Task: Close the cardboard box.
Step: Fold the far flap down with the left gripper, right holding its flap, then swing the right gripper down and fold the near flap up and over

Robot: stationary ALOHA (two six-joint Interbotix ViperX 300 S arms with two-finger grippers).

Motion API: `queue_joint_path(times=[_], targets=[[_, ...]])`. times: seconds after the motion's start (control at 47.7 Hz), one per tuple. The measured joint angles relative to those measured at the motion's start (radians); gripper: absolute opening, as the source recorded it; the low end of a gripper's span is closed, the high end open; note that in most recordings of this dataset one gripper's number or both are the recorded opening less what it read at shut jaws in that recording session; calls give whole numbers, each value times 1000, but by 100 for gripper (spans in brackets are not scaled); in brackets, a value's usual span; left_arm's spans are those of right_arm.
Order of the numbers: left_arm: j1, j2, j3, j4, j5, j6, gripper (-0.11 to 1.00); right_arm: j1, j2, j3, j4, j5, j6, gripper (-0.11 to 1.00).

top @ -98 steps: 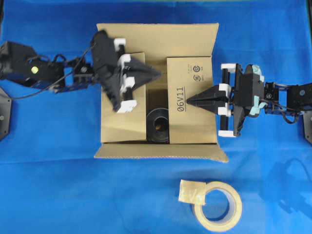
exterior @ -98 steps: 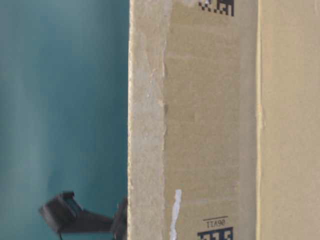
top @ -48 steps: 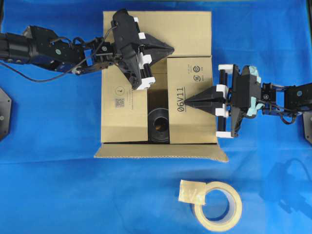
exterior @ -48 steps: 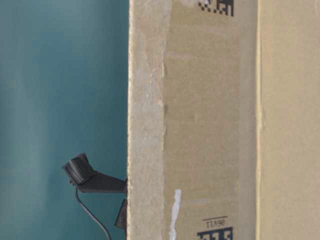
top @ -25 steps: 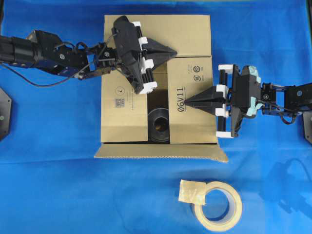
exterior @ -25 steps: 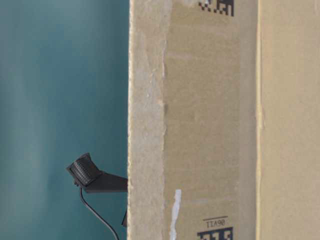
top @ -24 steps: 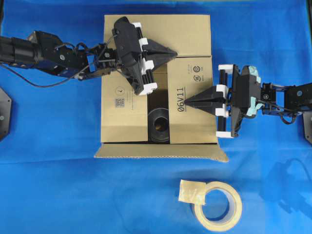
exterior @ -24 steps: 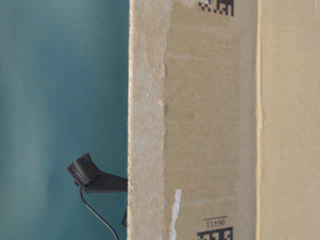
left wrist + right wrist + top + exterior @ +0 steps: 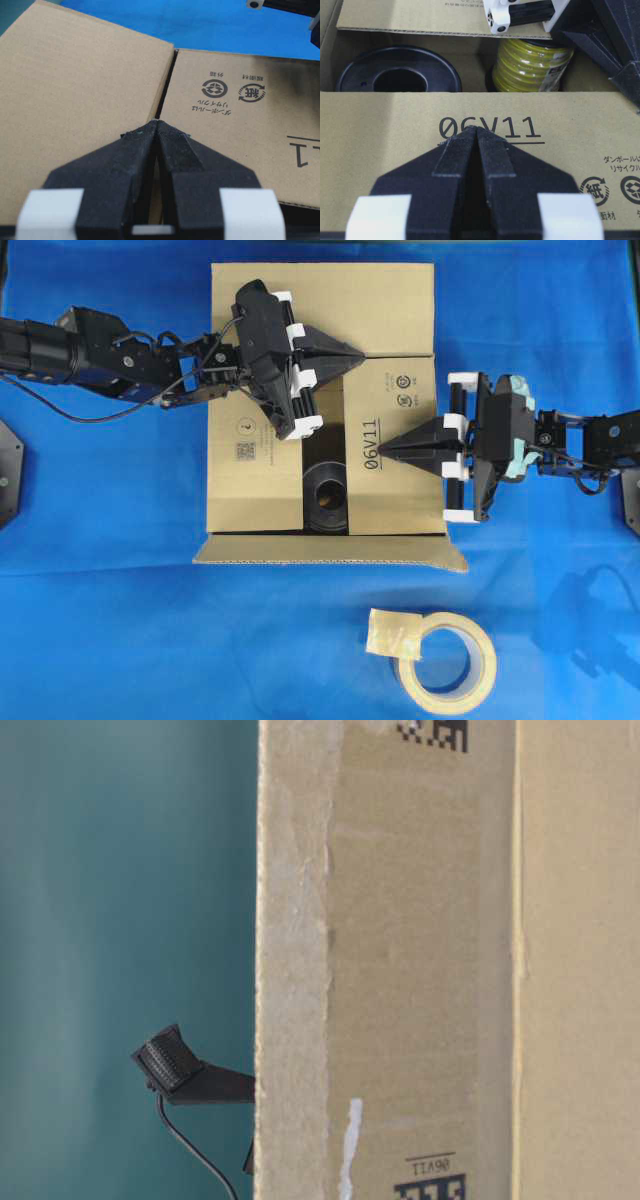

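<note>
From overhead we saw the cardboard box (image 9: 325, 405) standing on the blue cloth (image 9: 120, 620), its two short flaps folded in, the far long flap spread outward and the near long flap sticking up, leaning toward the tape roll (image 9: 440, 655). The left gripper (image 9: 360, 355) lay over the far flap's edge, and the right gripper (image 9: 385, 450) rested on the flap printed 06V11.

The wrist views added what the overhead could not. The left wrist camera showed the left gripper's fingers (image 9: 130, 165) pinched tip to tip with nothing between them, at the seam where the far flap met the right short flap. The right wrist camera showed the right gripper slightly open, empty, its tips touching the printed flap, and beyond it, inside the box, a black spool (image 9: 400, 77) and a yellow wire spool (image 9: 532, 65); overhead only the black spool (image 9: 325, 495) appeared in the gap. The table-level view gave us mostly a box wall (image 9: 420, 960) and a dark part of an arm (image 9: 185, 1075) beside it.

Compared with two seconds before, the left gripper had gone from the left short flap to the far flap, which had tipped further outward. The right gripper had not moved.
</note>
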Motion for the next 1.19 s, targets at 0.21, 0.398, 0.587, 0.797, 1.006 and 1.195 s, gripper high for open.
queue_joint_path(times=[0.21,0.398,0.587,0.797,1.006,1.195], targets=[[9,0,0,0,3,0,0,18,-140,0,0,107,0,0],[12,0,0,2,5,0,0,81,-334,2,0,202,0,0],[12,-2,5,3,6,0,0,227,-472,29,-25,219,-11,0],[14,0,6,5,3,2,0,377,-456,34,-78,209,-21,0],[14,0,6,5,3,0,0,374,-345,31,-80,181,-20,0],[14,0,6,3,5,-2,0,304,-331,21,-81,178,-18,0]])
